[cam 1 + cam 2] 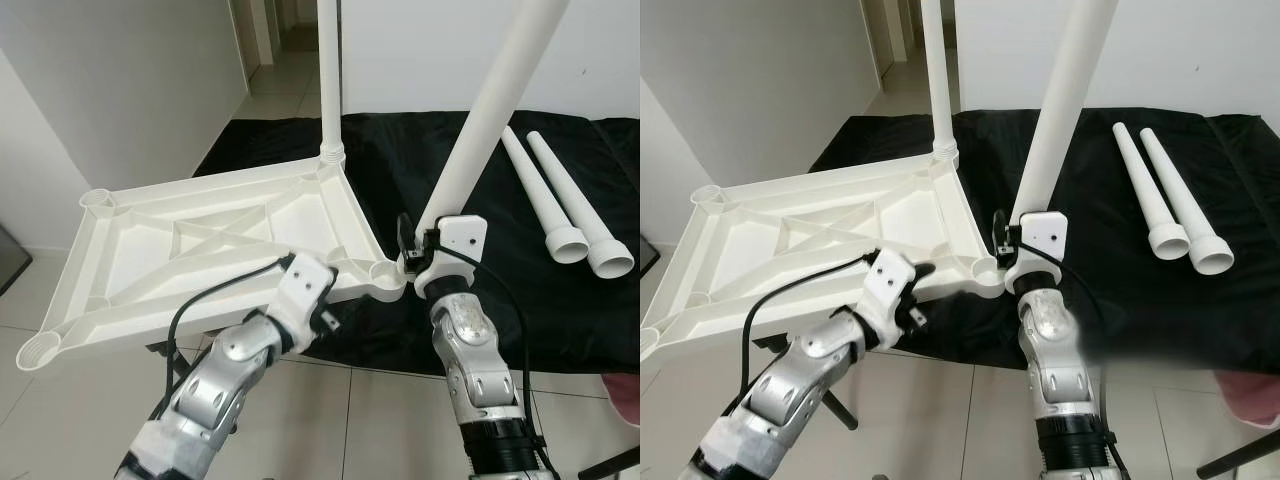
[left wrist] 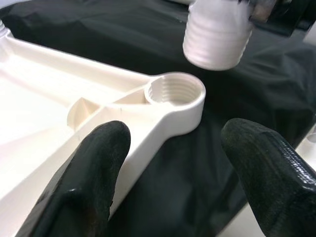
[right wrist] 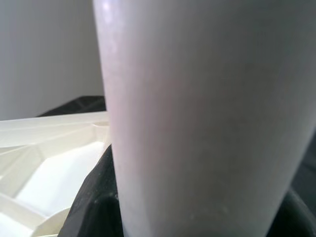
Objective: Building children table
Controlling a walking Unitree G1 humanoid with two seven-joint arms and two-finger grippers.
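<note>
- Before you, a black cloth (image 1: 560, 330) covers a low surface, and a white plastic tabletop (image 1: 200, 250) lies upside down across its near left edge, ribbed underside up, with part of it overhanging the tiled floor (image 1: 380, 420).
- The tabletop has a round threaded socket at each corner. One white leg (image 1: 331, 80) already stands upright in the far corner socket, so I judge the build about one quarter done.
- Your right pincer (image 1: 425, 255) is clamped around the lower part of a second leg (image 1: 480, 120), holding it tilted. Its ribbed threaded end (image 2: 217, 34) hangs just above and slightly off the near corner socket (image 2: 176, 91), not yet touching it.
- Your left pincer (image 2: 182, 163) is spread open, its two black fingers (image 2: 94, 173) set either side of the tabletop's near corner arm, just short of that socket. You cannot tell whether they press on the plastic.
- Two more legs (image 1: 575, 200) lie side by side on the cloth to your right, wide ends toward you, well apart from the tabletop.
- Left to do, by my reading: seat and screw in this leg, fit the two spare legs, then turn the table upright.
</note>
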